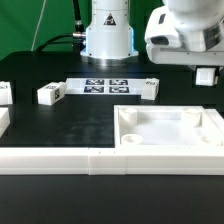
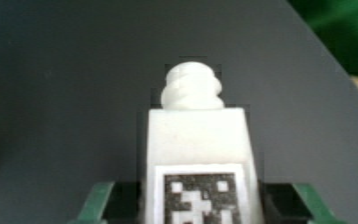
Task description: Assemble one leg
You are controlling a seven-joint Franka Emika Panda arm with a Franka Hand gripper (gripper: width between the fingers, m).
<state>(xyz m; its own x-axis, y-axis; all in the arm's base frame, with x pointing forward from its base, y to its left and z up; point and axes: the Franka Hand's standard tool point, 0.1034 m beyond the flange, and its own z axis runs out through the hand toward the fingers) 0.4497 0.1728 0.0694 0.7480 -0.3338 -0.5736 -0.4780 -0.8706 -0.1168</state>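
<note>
**Ana:** The leg (image 1: 207, 74) is up in the air, on the exterior view's right, hanging under the gripper (image 1: 206, 70) and clear of the table (image 1: 60, 125).

**Ben:** And it's properly held? From here I mostly see the big white wrist.

**Ana:** The wrist view settles it. The green fingers (image 2: 101, 202) are pressed against both sides of the block, its tag is facing the camera, and the knobbly peg (image 2: 192, 85) points away from the hand. So it's pinching the leg, not spread.

**Ben:** So the pick-up is done. What about the fitting?

**Ana:** Not yet, I'd say. The square top (image 1: 170, 147) lies flat below and nearer to us, and none of the corner holes I can see has anything in it. The leg looks to be above or behind its far edge. I can't tell which from this angle.

**Ben:** So what's left is lining the peg up over a hole, lowering it and seating it.

**Ana:** That's my reading too. Three spare blocks lie on the dark surface, one (image 1: 148, 88) just beside the marker board (image 1: 108, 86), another (image 1: 50, 94) further to the exterior view's left, and a third (image 1: 4, 95) at the picture's edge. A white rail (image 1: 60, 162) runs along the front.
</note>
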